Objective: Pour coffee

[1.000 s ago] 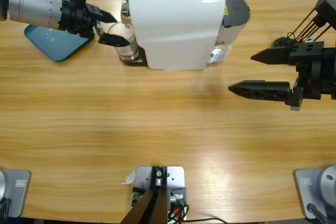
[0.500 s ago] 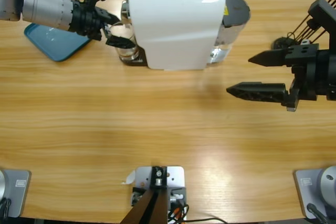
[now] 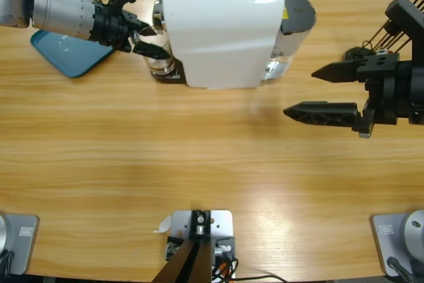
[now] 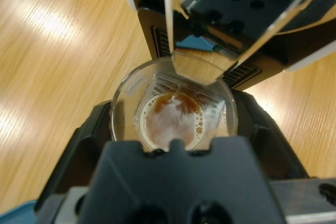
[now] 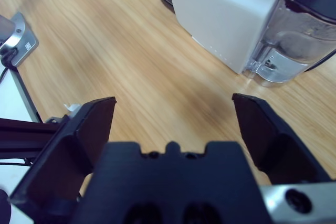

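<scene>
Left of centre on the table, the left gripper (image 3: 147, 41) clasps an upright glass tumbler (image 4: 173, 106), mouth up, under the white coffee machine (image 3: 222, 28); coffee (image 4: 170, 121) pools shallowly inside. The right gripper (image 3: 324, 91) hovers wide open at right.

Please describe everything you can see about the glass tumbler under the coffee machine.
The glass tumbler is clear, round and upright. It stands on the black drip tray at the front of the white coffee machine, under its spout. A shallow layer of brown coffee with small bubbles covers its bottom. The left gripper has a black jaw on either side of it; contact is unclear.
</scene>
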`<state>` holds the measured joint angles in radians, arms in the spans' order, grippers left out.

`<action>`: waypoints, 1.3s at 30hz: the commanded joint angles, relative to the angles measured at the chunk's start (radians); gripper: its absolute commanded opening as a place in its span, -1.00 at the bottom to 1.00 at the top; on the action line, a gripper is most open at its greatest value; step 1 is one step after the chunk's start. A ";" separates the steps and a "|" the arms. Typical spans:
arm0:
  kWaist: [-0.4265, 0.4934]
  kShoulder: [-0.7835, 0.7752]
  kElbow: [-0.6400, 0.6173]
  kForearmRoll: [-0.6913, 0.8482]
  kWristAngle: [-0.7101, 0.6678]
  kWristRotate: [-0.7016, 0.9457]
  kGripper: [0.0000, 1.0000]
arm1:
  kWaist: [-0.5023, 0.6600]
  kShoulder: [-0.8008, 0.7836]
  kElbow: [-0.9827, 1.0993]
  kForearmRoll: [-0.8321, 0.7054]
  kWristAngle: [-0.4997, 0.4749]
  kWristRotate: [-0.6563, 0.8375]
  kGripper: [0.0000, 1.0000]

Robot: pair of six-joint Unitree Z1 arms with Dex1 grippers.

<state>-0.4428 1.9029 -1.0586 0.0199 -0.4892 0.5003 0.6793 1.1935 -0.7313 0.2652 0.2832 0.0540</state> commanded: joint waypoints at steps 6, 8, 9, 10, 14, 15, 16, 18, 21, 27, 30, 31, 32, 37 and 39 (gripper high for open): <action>0.076 -0.124 0.077 -0.014 0.089 -0.009 -1.00 | -0.015 0.020 0.025 -0.018 0.018 -0.008 1.00; 0.149 -0.159 0.077 -0.014 0.120 -0.062 -1.00 | -0.015 0.022 0.023 -0.021 0.021 -0.008 1.00; 0.188 -0.173 0.077 -0.014 0.146 -0.097 -1.00 | -0.015 0.024 0.023 -0.023 0.021 -0.008 1.00; 0.234 -0.189 0.078 -0.015 0.185 -0.142 -1.00 | -0.015 0.028 0.022 -0.025 0.022 -0.008 1.00; 0.355 -0.207 0.110 -0.030 0.339 -0.260 -1.00 | -0.015 0.040 0.017 -0.034 0.025 -0.008 1.00; 0.385 -0.202 0.133 -0.056 0.374 -0.292 -1.00 | -0.015 0.044 0.016 -0.034 0.025 -0.008 1.00; 0.406 -0.196 0.148 -0.077 0.393 -0.312 -1.00 | -0.015 0.048 0.016 -0.035 0.025 -0.008 1.00; 0.432 -0.173 0.164 -0.116 0.416 -0.338 -1.00 | -0.015 0.052 0.015 -0.037 0.027 -0.008 1.00; 0.440 -0.107 0.157 -0.157 0.414 -0.341 -1.00 | -0.015 0.064 0.012 -0.037 0.027 -0.008 1.00; 0.435 -0.030 0.166 -0.197 0.413 -0.341 -1.00 | -0.015 0.091 0.019 -0.051 0.033 -0.008 1.00; 0.430 -0.004 0.166 -0.213 0.401 -0.341 -1.00 | -0.015 0.102 0.021 -0.058 0.033 -0.008 1.00; 0.427 0.001 0.166 -0.216 0.400 -0.341 -1.00 | -0.015 0.105 0.021 -0.061 0.034 -0.008 1.00; 0.424 0.006 0.166 -0.218 0.397 -0.341 -1.00 | -0.015 0.107 0.021 -0.062 0.034 -0.008 1.00; 0.412 0.023 0.164 -0.228 0.392 -0.341 -1.00 | -0.015 0.110 0.021 -0.063 0.037 -0.008 1.00; 0.412 0.027 0.160 -0.229 0.390 -0.341 -1.00 | -0.016 0.110 0.021 -0.063 0.037 -0.008 1.00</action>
<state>-0.0169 1.8680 -0.9117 -0.1856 -0.0867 0.1682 0.6746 1.2681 -0.7318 0.2118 0.2939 0.0540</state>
